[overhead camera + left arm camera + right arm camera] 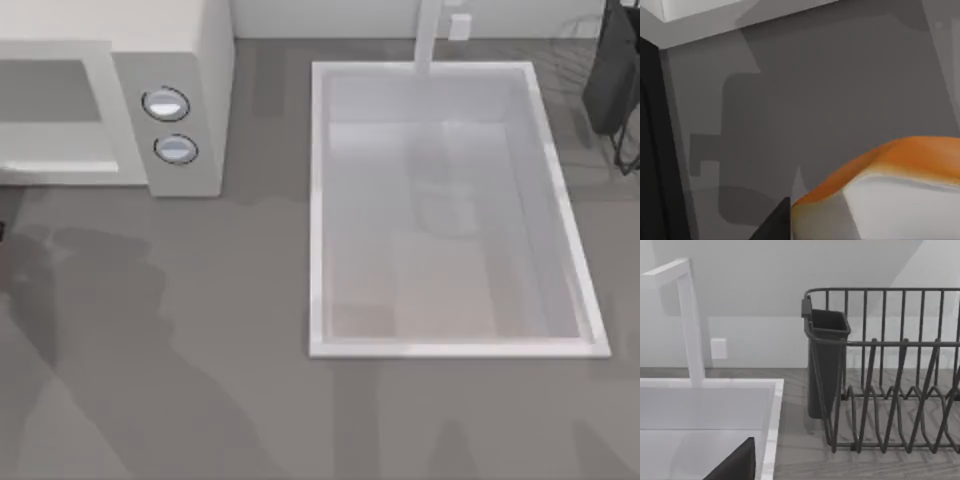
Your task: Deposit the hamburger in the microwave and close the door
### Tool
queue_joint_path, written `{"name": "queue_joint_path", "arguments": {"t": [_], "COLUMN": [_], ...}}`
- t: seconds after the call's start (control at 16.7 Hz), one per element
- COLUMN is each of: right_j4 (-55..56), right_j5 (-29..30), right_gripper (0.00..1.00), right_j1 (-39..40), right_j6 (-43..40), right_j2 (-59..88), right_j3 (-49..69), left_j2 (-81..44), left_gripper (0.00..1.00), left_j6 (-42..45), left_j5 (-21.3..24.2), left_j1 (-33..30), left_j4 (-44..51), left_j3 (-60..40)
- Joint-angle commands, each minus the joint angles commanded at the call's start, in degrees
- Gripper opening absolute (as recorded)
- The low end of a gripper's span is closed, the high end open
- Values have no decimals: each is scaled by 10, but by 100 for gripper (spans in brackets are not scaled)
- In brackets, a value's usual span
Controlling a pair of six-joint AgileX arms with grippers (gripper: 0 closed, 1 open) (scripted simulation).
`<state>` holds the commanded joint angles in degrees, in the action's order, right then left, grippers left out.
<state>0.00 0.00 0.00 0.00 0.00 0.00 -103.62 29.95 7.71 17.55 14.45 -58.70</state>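
Note:
The off-white microwave [185, 60] stands at the table's back left, its two round dials [166, 104] stacked on the front panel. Left of the dials a grey rectangle [50, 90] sits in a white frame; I cannot tell whether this is the door's window or the open cavity. The orange-brown hamburger [910, 155] with its pale rim looms close in the left wrist view, above grey tabletop. My left gripper [790, 225] is shut on it, one dark finger [776, 226] against its side. My right gripper [735, 466] hangs by the sink's right rim.
A white rectangular sink [320, 200] with a tall faucet [428, 35] fills the middle and right of the table. A dark wire dish rack [890, 375] with a cutlery cup [825, 360] stands at the back right. A black upright panel [652, 150] lies beside the left gripper.

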Motion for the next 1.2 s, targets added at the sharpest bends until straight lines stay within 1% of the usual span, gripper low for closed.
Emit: {"name": "queue_joint_path", "arguments": {"t": [0.36,0.48,0.6,0.72,0.84,1.2], "right_j4": [0,0,0,0,0,0], "right_j5": [0,0,0,0,0,0], "right_gripper": [100,100,100,100,100,100], "right_j1": [0,0,0,0,0,0], "right_j6": [0,0,0,0,0,0], "right_j2": [0,0,0,0,0,0], "right_j3": [0,0,0,0,0,0], "left_j2": [-101,-128,-148,-158,-160,-159], "left_gripper": [0,0,0,0,0,0], "left_j6": [-131,-169,-200,-222,-236,-236], "left_j5": [43,54,63,70,73,73], "left_j1": [-19,-25,-30,-34,-37,-36], "left_j4": [-379,-479,-556,-609,-638,-641], "left_j3": [54,72,86,94,98,95]}}
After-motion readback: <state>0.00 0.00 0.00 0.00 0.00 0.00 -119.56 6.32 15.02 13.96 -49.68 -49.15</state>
